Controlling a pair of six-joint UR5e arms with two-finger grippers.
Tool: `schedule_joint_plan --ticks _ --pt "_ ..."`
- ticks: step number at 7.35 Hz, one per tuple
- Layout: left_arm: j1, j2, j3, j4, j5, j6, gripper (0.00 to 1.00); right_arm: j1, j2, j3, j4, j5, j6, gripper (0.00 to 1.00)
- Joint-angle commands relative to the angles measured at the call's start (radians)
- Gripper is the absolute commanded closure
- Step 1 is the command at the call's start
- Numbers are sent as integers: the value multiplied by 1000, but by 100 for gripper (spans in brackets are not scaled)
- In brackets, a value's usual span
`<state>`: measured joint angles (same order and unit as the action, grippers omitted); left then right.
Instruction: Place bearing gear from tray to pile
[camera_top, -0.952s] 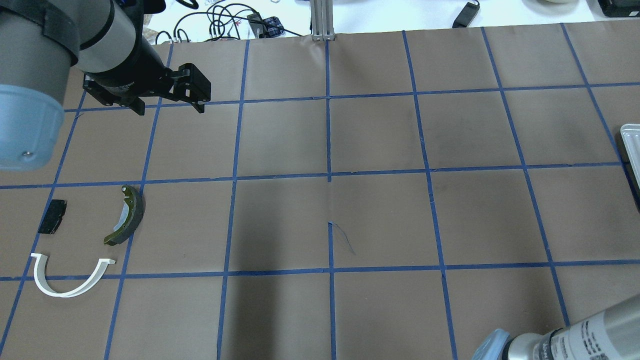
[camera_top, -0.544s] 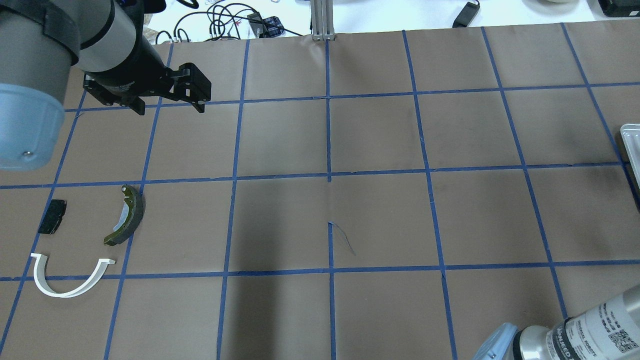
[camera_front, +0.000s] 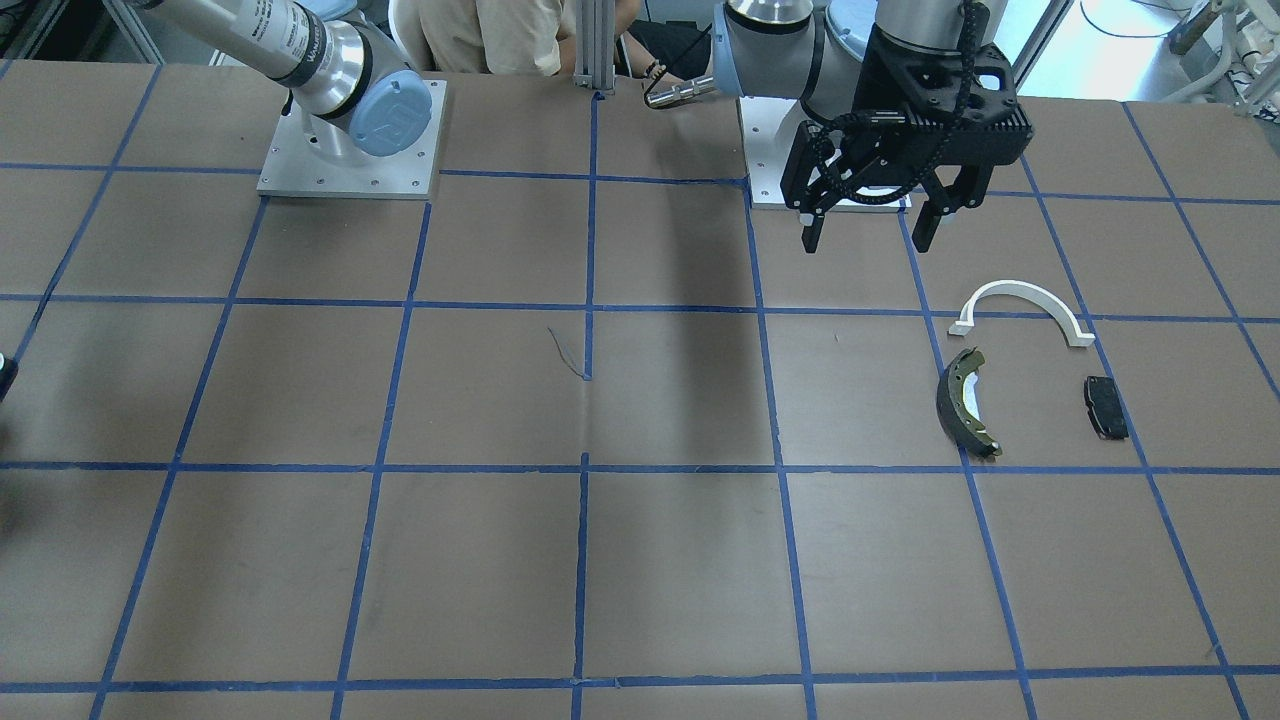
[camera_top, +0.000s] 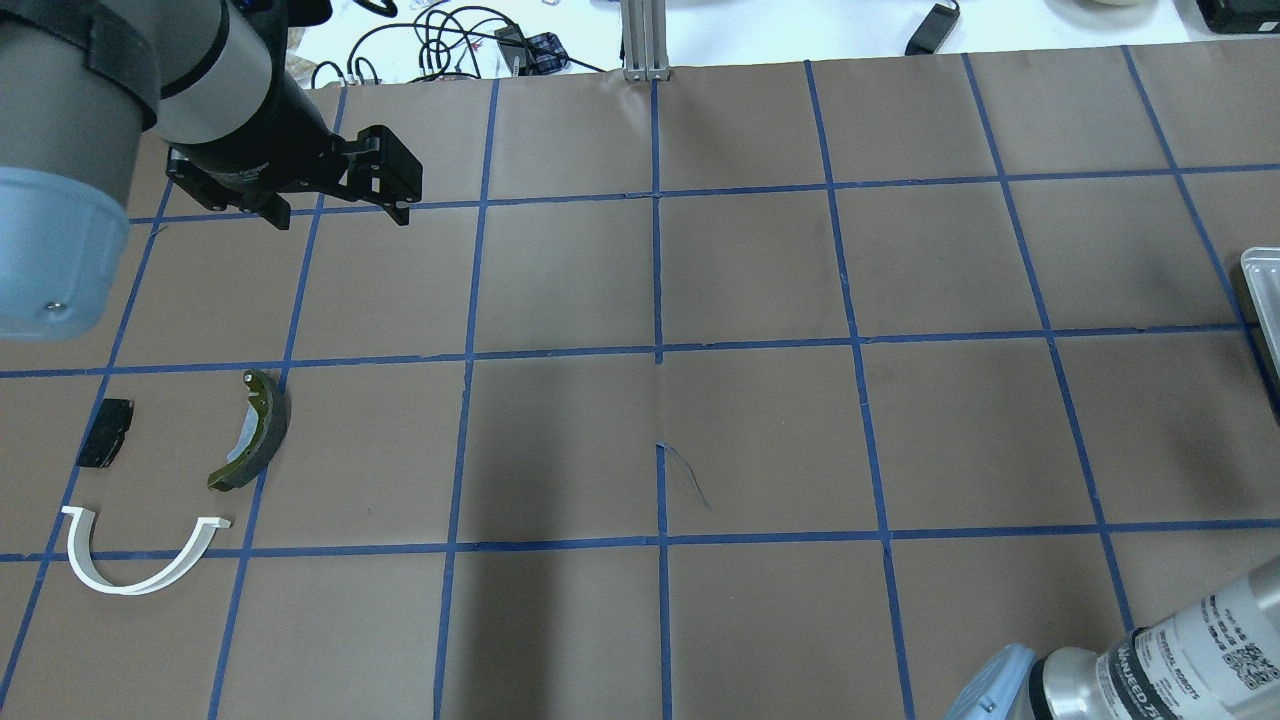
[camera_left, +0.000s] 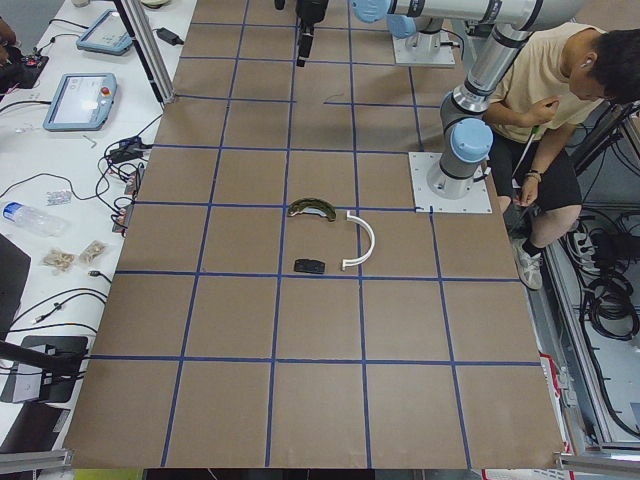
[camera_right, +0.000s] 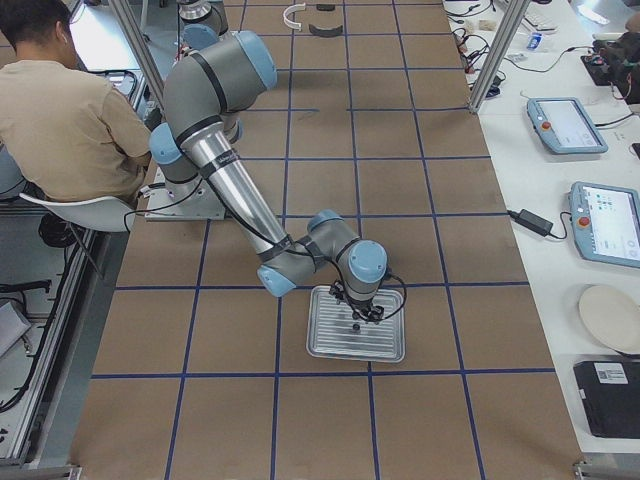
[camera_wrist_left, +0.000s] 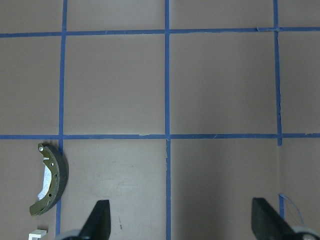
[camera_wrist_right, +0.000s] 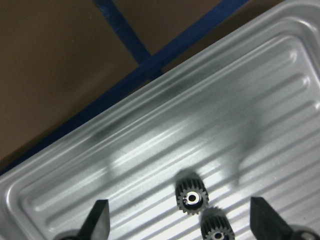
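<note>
On the bench (camera_top: 760, 440), the ribbed metal tray (camera_top: 1264, 300) sits at 3 o'clock in the overhead view, the pile (camera_top: 265, 430) well apart at 8 o'clock. The left fingers (camera_wrist_left: 98, 222) hang spread, empty; the right fingers (camera_wrist_right: 98, 220) are spread over the bearing gear (camera_wrist_right: 190, 198) in the tray. Closing could clip the second gear (camera_wrist_right: 217, 232) just beside it at 5 o'clock, dragging both. The gear is small, dark, toothed, lying flat, with a bright bore.

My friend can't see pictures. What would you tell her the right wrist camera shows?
Two small dark toothed gears lie close together on a ribbed silver tray, between the wide-open fingers of the right end effector. Past the tray's rim is brown table with a blue tape line.
</note>
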<state>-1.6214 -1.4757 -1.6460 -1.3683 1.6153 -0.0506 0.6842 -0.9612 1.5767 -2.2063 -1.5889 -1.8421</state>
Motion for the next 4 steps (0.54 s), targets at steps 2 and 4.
schedule_joint_plan --ticks 2,4 --pt "0 0 0 0 0 0 0 0 5 0 -10 0 -20 18" --pt "0 0 0 0 0 0 0 0 22 0 -35 -3 -22 29"
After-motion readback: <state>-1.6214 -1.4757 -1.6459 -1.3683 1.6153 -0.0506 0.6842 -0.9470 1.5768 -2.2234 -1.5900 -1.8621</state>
